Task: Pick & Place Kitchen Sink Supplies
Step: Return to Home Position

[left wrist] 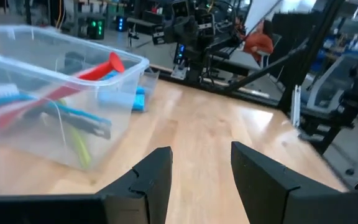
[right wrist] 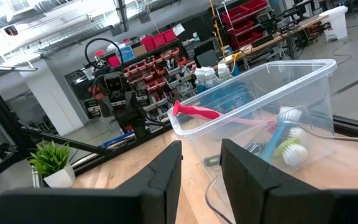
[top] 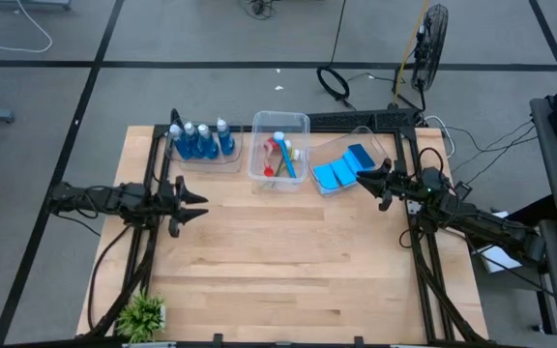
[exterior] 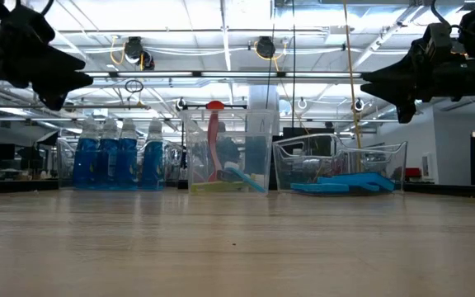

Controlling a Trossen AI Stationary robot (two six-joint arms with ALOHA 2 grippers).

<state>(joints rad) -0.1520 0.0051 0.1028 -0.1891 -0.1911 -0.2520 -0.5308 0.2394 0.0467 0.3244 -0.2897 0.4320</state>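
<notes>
Dish brushes [top: 280, 157] lie together in the tall clear bin [top: 257, 145], and neither pincer holds any of them. The left pincer [top: 199, 206] hangs over the desk [top: 288, 271] at the 9 o'clock side. Its fingers are spread apart with nothing between them, and the tips point toward 3 o'clock. The right pincer [top: 368, 188] hangs over the desk at about 2 o'clock. It is also parted and empty, with a smaller gap, and it points toward about 10 o'clock. In the low view both pincers are high above the wood and touch nothing. Just beside the right pincer, at 1 o'clock, flat blue sponges [top: 339, 174] lie in a low clear tub [exterior: 386, 157]. The bin stands at 12 o'clock by the far edge of the desk, between the two pincers. Inside it a red brush [left wrist: 95, 71] leans with its end over the rim. A blue brush [left wrist: 73, 112] with white bristles lies beside it, and a yellow-green brush [left wrist: 78, 144] is lower down. A grey one I cannot make out for sure. At 11 o'clock the bottles [top: 201, 141] of blue liquid stand upright in a row in a shallow tray [top: 230, 165], near the bin but apart from it. A small green plant [top: 143, 314] stands alone at the 7 o'clock corner, well apart from everything else.
</notes>
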